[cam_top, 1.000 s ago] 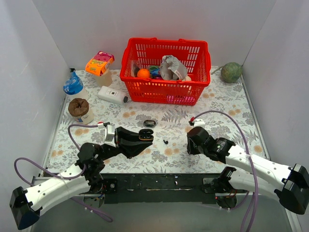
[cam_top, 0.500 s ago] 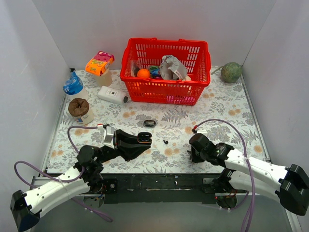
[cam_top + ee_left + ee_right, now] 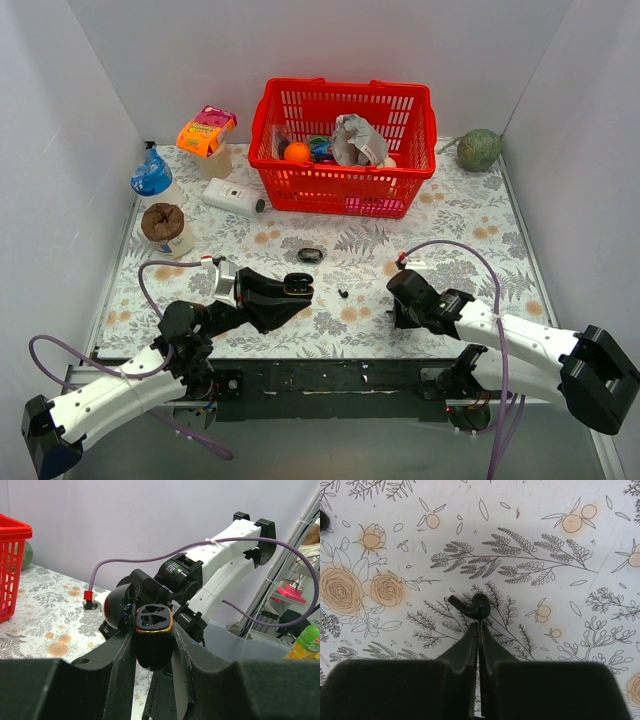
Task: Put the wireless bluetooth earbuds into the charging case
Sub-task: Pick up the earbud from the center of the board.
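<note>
Only one gripper is holding a task part.
The left gripper (image 3: 152, 647) is clamping the open charging case (image 3: 153, 621) above the desk (image 3: 470, 215); the right gripper (image 3: 479, 625), almost fully closed, has one earbud (image 3: 474, 606) just in front of its tips.

We find open table (image 3: 450, 215) in front of the red basket (image 3: 340, 190), broken only by a small black ring (image 3: 309, 254) and an earbud (image 3: 343, 294); a bottle (image 3: 152, 178), cup (image 3: 165, 228) and orange box (image 3: 233, 197) crowd the left.

this looks like a robot lab. plain white walls (image 3: 150, 60) box in a small table (image 3: 480, 220) with a flowery top. a left arm (image 3: 110, 395) and a right arm (image 3: 520, 340) with purple wires (image 3: 450, 243) are bolted to its edge.
</note>
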`<act>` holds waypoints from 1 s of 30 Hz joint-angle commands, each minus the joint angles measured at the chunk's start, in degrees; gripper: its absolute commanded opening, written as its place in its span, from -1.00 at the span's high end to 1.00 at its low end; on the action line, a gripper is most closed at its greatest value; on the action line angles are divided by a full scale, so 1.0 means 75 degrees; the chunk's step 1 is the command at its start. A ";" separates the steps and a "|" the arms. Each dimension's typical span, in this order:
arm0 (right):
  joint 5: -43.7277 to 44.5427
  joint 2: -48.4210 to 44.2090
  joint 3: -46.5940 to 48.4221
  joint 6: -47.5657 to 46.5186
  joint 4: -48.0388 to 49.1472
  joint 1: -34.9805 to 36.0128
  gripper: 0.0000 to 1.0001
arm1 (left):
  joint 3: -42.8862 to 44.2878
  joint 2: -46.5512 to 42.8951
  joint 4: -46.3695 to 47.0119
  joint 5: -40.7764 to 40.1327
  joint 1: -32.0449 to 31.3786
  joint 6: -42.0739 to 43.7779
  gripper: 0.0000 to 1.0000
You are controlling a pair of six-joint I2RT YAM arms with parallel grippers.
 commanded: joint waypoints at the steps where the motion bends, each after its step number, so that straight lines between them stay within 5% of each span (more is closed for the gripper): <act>1: 0.0410 0.0332 0.0168 -0.0274 -0.0127 -0.0089 0.82 | -0.0009 -0.0060 -0.0007 -0.0149 0.0000 -0.0026 1.00; 6: 0.0585 0.0671 0.0285 -0.0356 -0.0022 -0.0136 0.60 | -0.0021 -0.0036 -0.0007 -0.0126 0.0000 -0.0037 1.00; 14: 0.0515 0.1059 0.0672 -0.0626 -0.0056 -0.0265 0.57 | -0.0021 -0.0176 -0.0171 -0.0137 0.0000 -0.0049 1.00; 20: 0.0386 -0.0039 0.0988 -0.0322 -0.1064 -0.0265 0.41 | -0.0138 -0.0317 -0.0230 -0.0161 0.0000 -0.0073 1.00; 23: 0.0351 -0.0614 0.1152 0.0216 -0.1042 -0.0277 0.06 | -0.0173 -0.0282 -0.0113 -0.0172 0.0000 -0.0096 1.00; 24: 0.0293 -0.0710 0.1176 0.0531 -0.0972 -0.0277 -0.27 | -0.0173 -0.0248 -0.0078 -0.0149 0.0000 -0.0096 1.00; 26: 0.0095 -0.0804 0.1188 0.0849 -0.0585 -0.0335 -0.60 | -0.0126 -0.0154 -0.0019 -0.0137 0.0000 -0.0108 1.00; 30: -0.0456 -0.0407 0.1071 0.1622 -0.0139 -0.0850 -0.69 | -0.0091 -0.0025 0.0016 -0.0090 0.0000 -0.0131 1.00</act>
